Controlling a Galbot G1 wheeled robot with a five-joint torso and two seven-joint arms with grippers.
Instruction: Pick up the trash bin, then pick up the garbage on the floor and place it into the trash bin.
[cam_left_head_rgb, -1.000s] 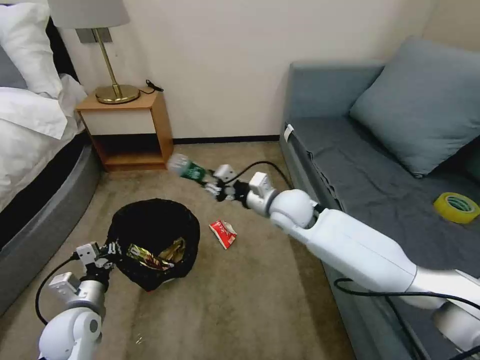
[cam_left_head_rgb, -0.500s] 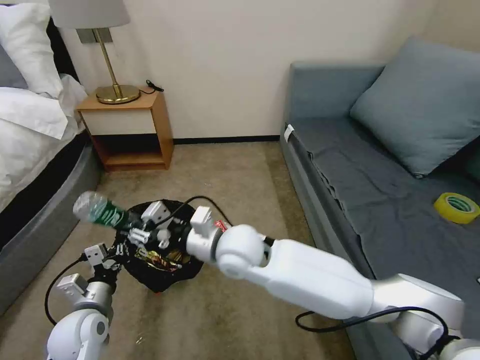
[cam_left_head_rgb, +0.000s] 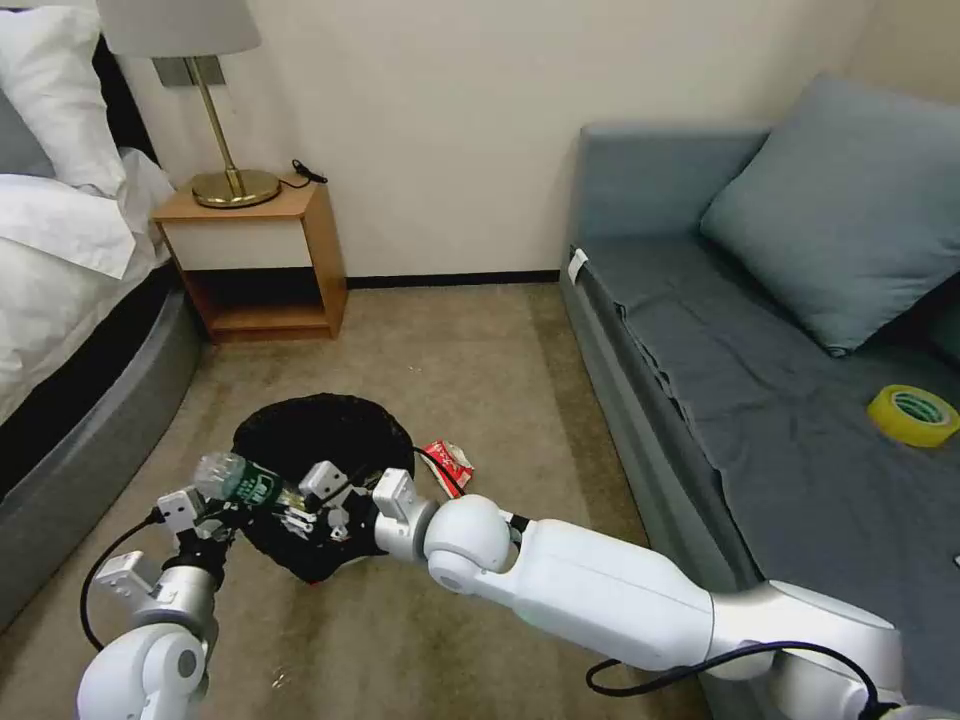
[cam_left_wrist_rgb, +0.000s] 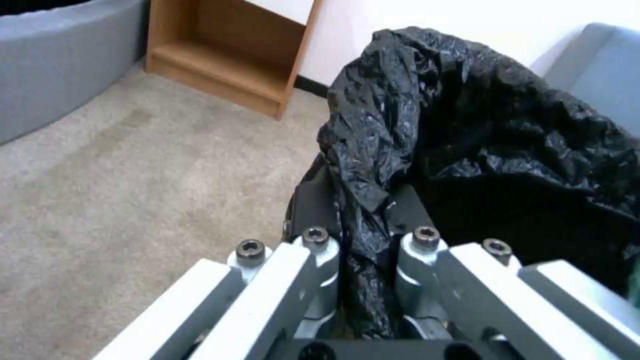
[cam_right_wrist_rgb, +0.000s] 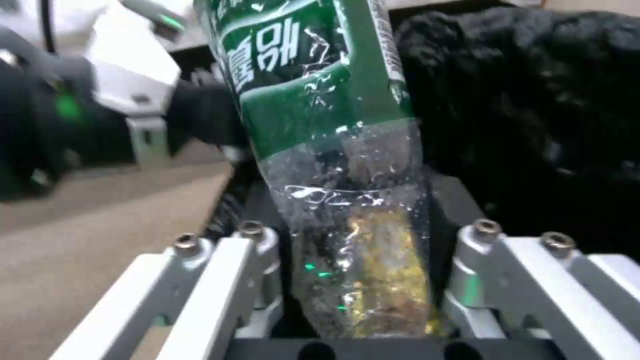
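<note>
The grey sofa (cam_left_head_rgb: 760, 400) fills the 3 o'clock side of the head view, with a yellow tape roll (cam_left_head_rgb: 913, 415) on its seat. The bed (cam_left_head_rgb: 70, 300) is at 9 o'clock and a wooden nightstand (cam_left_head_rgb: 255, 255) with a brass lamp (cam_left_head_rgb: 215, 110) stands at 11 o'clock against the pale wall. The floor is beige carpet (cam_left_head_rgb: 480, 350).

The trash bin (cam_left_head_rgb: 320, 450), lined with a crinkly black bag, is near the middle. The left hand (cam_left_head_rgb: 215, 515) is clamped on the bag at the bin's rim, at its 8 o'clock edge; I judge this grip steadies the bin so that it can receive litter. The right hand (cam_left_head_rgb: 300, 510) reaches across the bin's near side, opening around the neck end of a green-labelled plastic bottle (cam_left_head_rgb: 235, 478). The bottle's body points toward 10 o'clock, over the near rim beside the left hand, probably ready to be dropped inside. A red snack wrapper (cam_left_head_rgb: 447, 465) lies on the carpet just beside the bin, at its 3 o'clock.
</note>
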